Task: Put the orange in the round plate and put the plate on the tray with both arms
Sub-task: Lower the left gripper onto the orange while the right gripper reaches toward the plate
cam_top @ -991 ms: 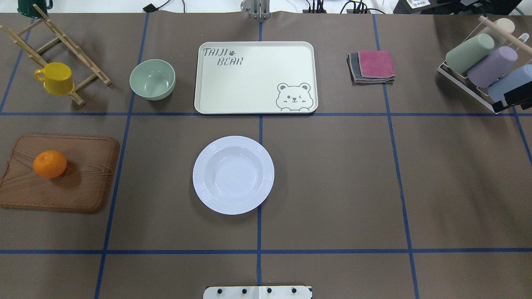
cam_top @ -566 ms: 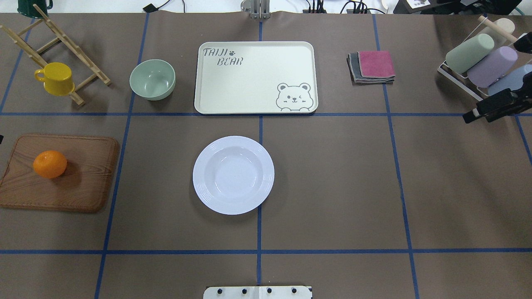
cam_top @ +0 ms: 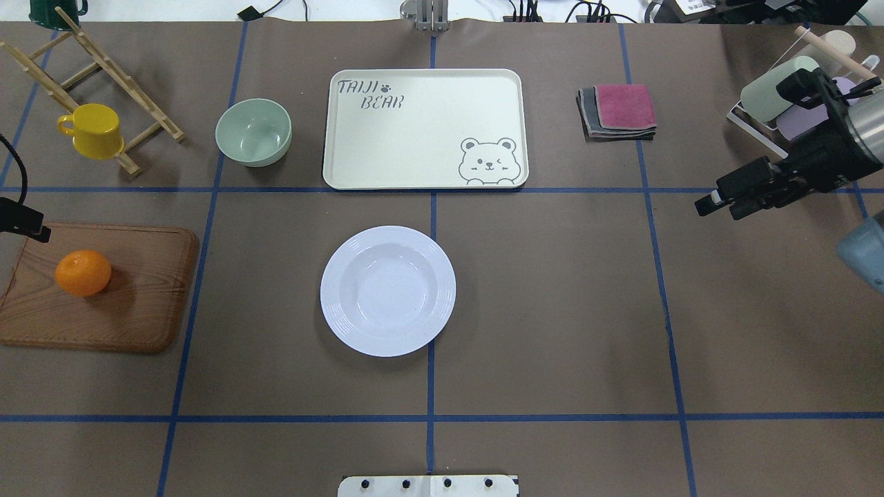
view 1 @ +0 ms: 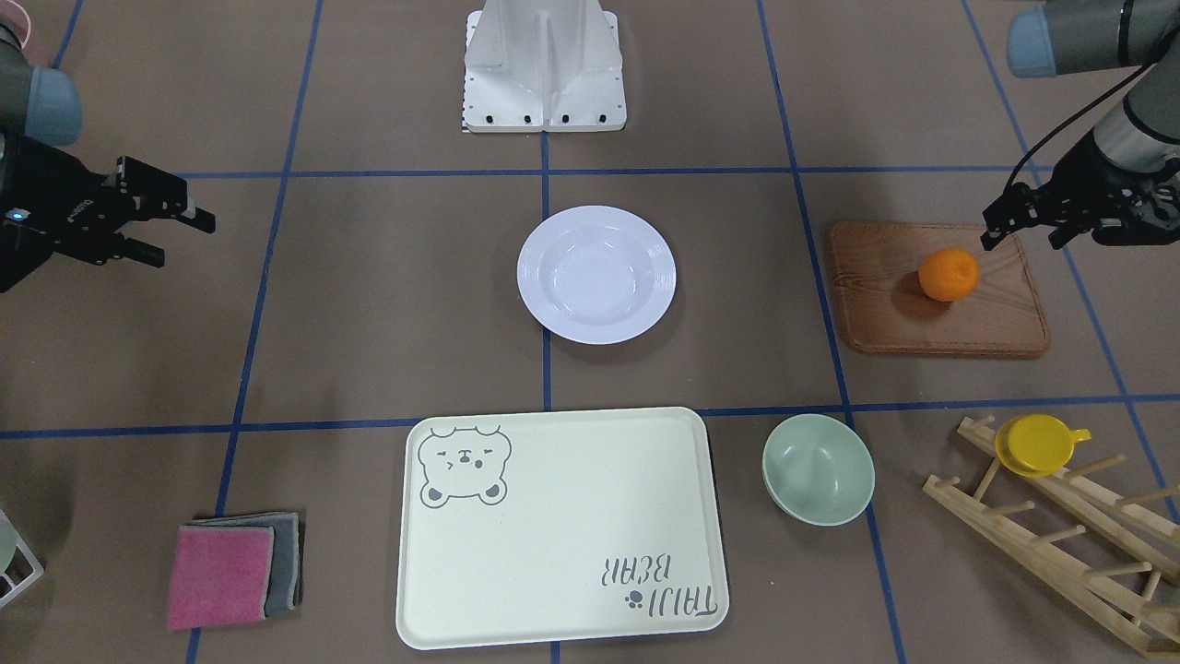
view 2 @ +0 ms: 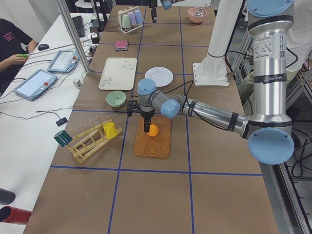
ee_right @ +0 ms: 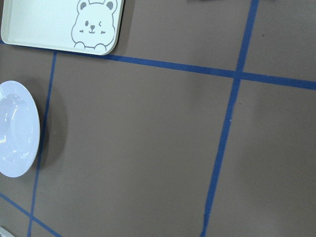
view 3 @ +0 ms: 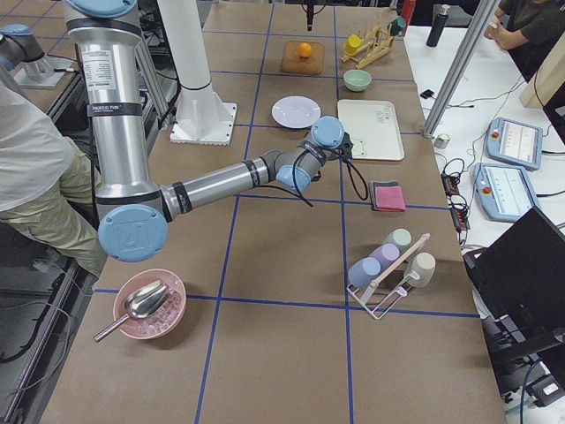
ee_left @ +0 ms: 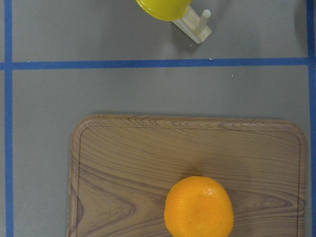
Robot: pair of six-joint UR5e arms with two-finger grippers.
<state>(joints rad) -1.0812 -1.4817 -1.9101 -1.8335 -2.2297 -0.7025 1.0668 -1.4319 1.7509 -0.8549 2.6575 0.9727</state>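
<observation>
Orange (view 1: 949, 274) on wooden board (view 1: 885, 314), well apart from round plate (view 1: 596, 274), on plate's left-arm side. Tray (view 1: 553, 544) beyond plate, away from robot. Left gripper (view 1: 1019, 242) hovers by orange, jaws spread, empty. Right gripper (view 1: 184, 242) well off plate's other side, jaws also spread. Risks: off-centre pinch rolls orange away; uneven 2-arm lift tilts glossy plate.

The tray (cam_top: 428, 138) reads "TAIJI BEAR" in grey at its upper left in the overhead view, upside down at lower right in the front-facing view
</observation>
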